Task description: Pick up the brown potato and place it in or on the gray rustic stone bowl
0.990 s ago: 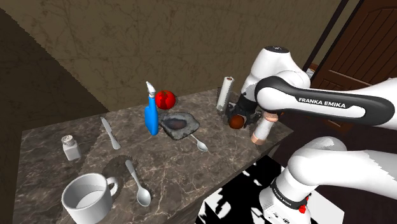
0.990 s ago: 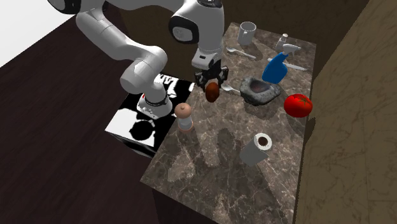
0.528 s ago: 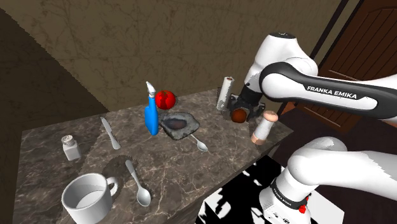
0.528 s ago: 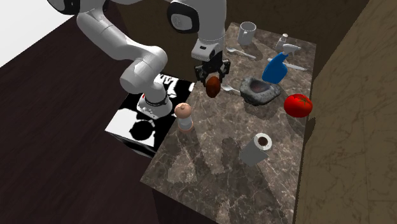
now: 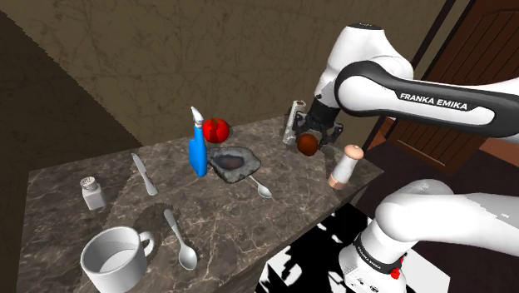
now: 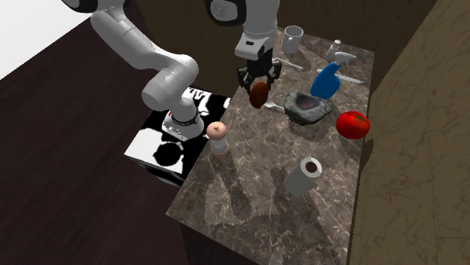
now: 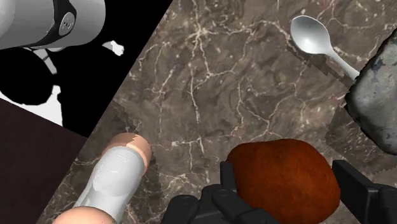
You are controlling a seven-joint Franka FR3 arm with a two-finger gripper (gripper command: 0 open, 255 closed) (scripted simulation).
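Observation:
My black gripper (image 5: pixel 309 144) is shut on the brown potato (image 5: pixel 307 146) and holds it in the air above the marble table. From the second exterior view the potato (image 6: pixel 260 92) hangs in the gripper (image 6: pixel 259 89), to the left of the gray stone bowl (image 6: pixel 307 106). The bowl (image 5: pixel 232 161) sits on the table to the left of the potato in the shoulder view. Through the wrist view the potato (image 7: pixel 284 181) is clasped between the two fingers (image 7: pixel 356 184) of the gripper (image 7: pixel 287 191), with the bowl's rough rim (image 7: pixel 378 105) a little way beyond it.
Next to the bowl stand a blue spray bottle (image 5: pixel 197 144) and a red tomato (image 5: pixel 216 129). A spoon (image 5: pixel 262 189) lies before the bowl. A pepper mill (image 5: pixel 345 166) stands near the table edge, a paper roll (image 5: pixel 293 121) behind the gripper. A mug (image 5: pixel 114 257), second spoon (image 5: pixel 180 238), knife (image 5: pixel 143 174) and shaker (image 5: pixel 92 192) lie farther left.
The gripper has lifted the potato higher and carried it toward the bowl, leftward in the shoulder view. Nothing else on the table has moved.

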